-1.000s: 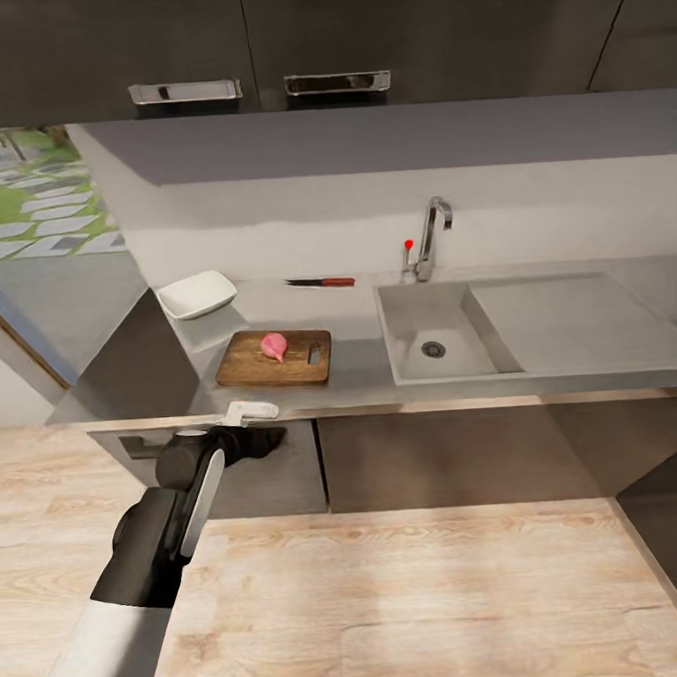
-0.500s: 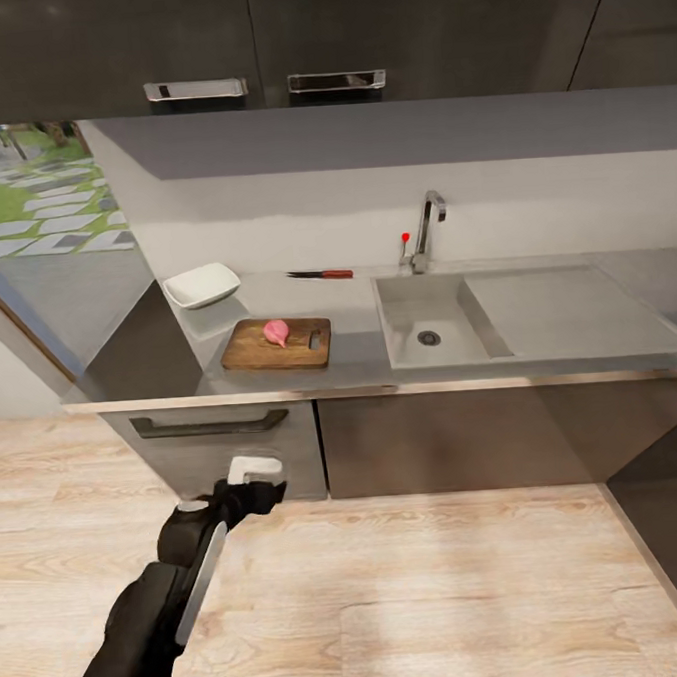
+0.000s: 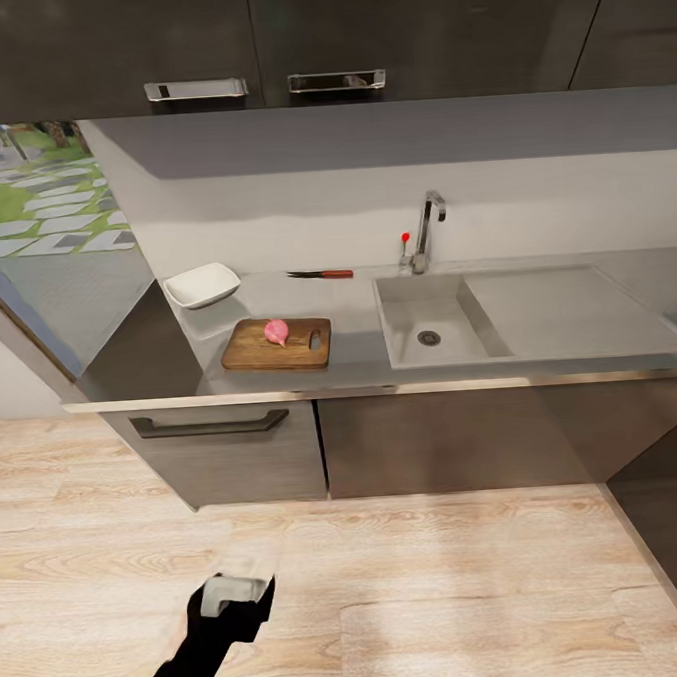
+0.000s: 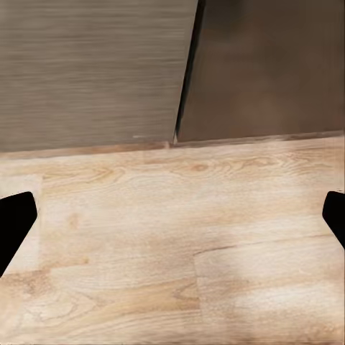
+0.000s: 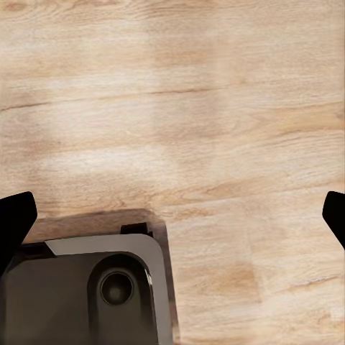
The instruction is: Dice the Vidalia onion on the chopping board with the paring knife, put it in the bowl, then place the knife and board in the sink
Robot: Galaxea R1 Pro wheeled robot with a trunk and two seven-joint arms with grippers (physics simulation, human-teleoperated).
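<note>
The pinkish Vidalia onion (image 3: 276, 331) lies on the brown chopping board (image 3: 279, 346), which rests on the grey countertop (image 3: 355, 363) left of the sink (image 3: 433, 323). Behind the board, near the wall, lies the red-handled paring knife (image 3: 321, 274). The white bowl (image 3: 202, 285) stands at the counter's far left end. My left arm (image 3: 212, 637) hangs low over the floor, well in front of the counter. The left gripper (image 4: 172, 223) is open over floorboards and the cabinet base. My right gripper (image 5: 172, 223) is also open and points at the floor.
Grey base cabinets (image 3: 325, 444) with a dark drawer handle (image 3: 208, 424) stand below the counter, and dark wall cabinets (image 3: 260, 43) hang above. The chrome tap (image 3: 427, 231) rises behind the basin. The robot's base (image 5: 93, 287) sits on pale wood floor (image 3: 424, 594). A glass door (image 3: 33, 257) is at the left.
My left arm has dropped from the counter's front edge down toward the floor. The camera pulled back from the counter at first. The onion, board, knife and bowl stay where they were.
</note>
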